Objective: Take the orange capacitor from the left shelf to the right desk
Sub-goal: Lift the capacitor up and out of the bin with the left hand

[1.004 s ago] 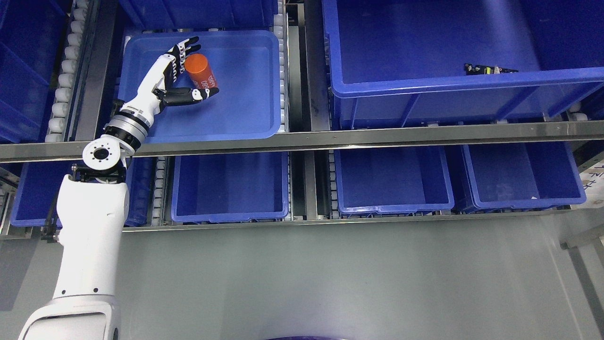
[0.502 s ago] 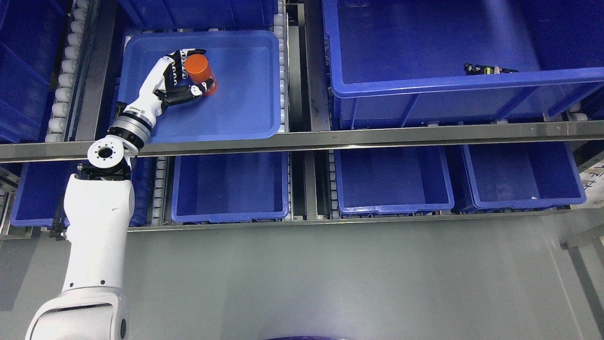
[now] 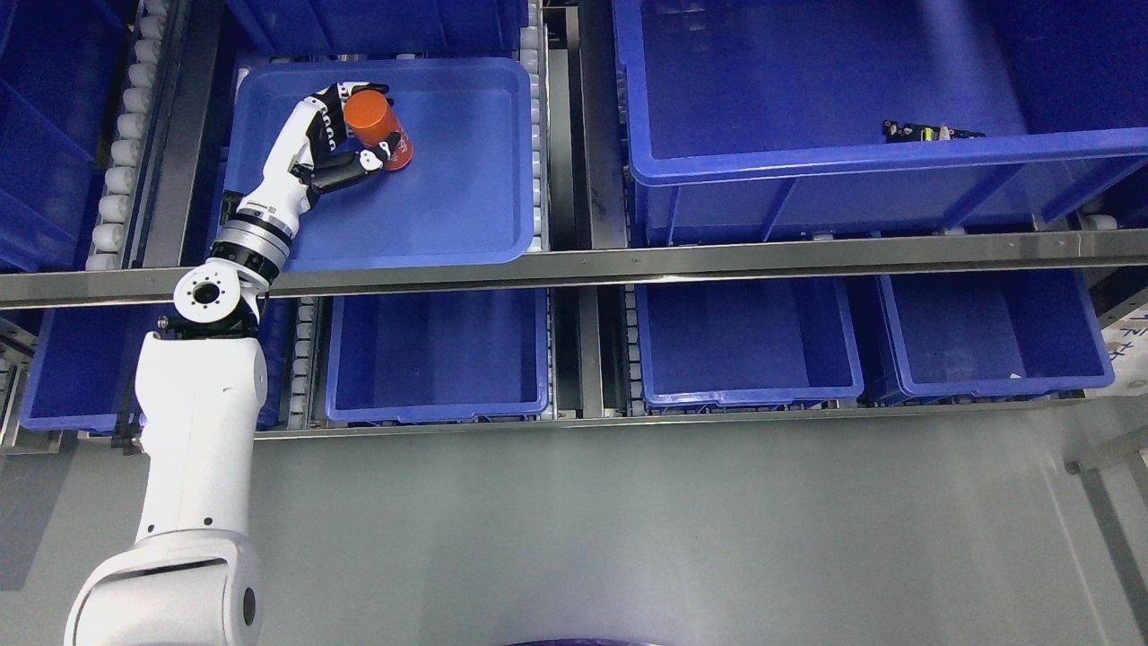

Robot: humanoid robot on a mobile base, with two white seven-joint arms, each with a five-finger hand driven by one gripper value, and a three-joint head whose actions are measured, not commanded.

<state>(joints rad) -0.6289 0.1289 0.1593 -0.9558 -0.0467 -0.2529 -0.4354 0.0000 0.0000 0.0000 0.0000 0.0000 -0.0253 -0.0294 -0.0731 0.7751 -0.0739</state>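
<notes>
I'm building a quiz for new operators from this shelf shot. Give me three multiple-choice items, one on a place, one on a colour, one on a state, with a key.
1. Where is the orange capacitor?
A. In the shallow blue tray on the upper left shelf
B. In a lower-shelf bin
C. On the grey floor

2. What colour are the shelf bins?
A. Green
B. Blue
C. Red

3. What is the left hand doing?
A. Hanging open over the floor
B. Resting on the shelf rail
C. Closed around the capacitor

Key: 1 A, the capacitor shows over the tray's floor. 2 B, every bin is blue. 3 C, fingers and thumb wrap the cylinder.
</notes>
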